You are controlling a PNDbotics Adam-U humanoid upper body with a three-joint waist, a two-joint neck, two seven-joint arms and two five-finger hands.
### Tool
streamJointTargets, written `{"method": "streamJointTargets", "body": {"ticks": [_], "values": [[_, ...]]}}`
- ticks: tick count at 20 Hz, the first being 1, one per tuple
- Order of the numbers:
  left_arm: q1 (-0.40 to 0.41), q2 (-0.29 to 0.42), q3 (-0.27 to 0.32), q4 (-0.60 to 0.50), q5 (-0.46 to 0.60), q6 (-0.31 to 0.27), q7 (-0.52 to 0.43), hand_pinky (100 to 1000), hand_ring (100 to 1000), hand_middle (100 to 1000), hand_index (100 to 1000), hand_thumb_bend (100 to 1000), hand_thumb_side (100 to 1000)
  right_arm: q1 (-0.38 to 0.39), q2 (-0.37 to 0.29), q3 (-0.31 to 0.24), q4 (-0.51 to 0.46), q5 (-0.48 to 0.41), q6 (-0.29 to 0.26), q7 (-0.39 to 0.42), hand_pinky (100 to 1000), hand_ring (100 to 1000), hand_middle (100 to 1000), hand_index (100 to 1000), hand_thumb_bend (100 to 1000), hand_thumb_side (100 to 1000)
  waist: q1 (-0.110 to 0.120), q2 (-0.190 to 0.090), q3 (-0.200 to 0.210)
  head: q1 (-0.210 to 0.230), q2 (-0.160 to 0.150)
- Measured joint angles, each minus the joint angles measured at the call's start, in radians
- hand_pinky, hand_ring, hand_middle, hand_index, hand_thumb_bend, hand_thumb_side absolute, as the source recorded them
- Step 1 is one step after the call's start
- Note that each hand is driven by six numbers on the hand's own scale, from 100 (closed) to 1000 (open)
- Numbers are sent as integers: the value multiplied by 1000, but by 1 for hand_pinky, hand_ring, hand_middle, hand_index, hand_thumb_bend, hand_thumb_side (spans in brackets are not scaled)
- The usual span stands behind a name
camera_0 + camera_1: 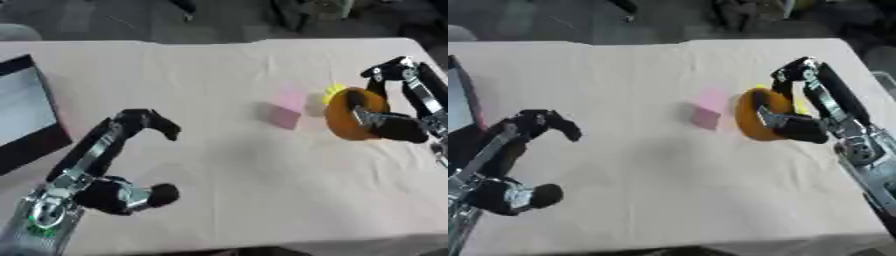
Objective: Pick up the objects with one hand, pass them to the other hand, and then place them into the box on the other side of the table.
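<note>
- Hovering nearest the camera at the lower left, the left hand (pixel 122 165) holds nothing, its fingers curved above the cloth-covered surface (pixel 227 200) with a wide gap to the thumb.
- Further in, at the right, the right hand (pixel 794 117) has fingers and thumb curled round an orange round object (pixel 754 120), gripping it well above the surface.
- A pink block (pixel 286 107) lies on the surface just beside the orange object, towards the middle.
- A small yellow thing (pixel 333 91) shows right behind the orange object.
- At the left edge sits a dark-rimmed box (pixel 26 115) with a pale inside.
</note>
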Motion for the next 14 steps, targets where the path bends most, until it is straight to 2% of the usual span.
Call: {"method": "streamJointTargets", "body": {"ticks": [5, 14], "values": [[-85, -10, -61, 54, -48, -39, -34, 883, 822, 723, 825, 862, 541, -62, -5, 43, 0, -57, -20, 57, 701, 359, 196, 333, 100, 321, -5, 0, 14, 22, 0], [-173, -75, -125, 124, -24, -55, -10, 885, 821, 735, 837, 899, 491, -140, 6, 92, 0, -130, -33, 137, 700, 359, 195, 332, 100, 351, -21, 3, 34, 27, 0]]}}
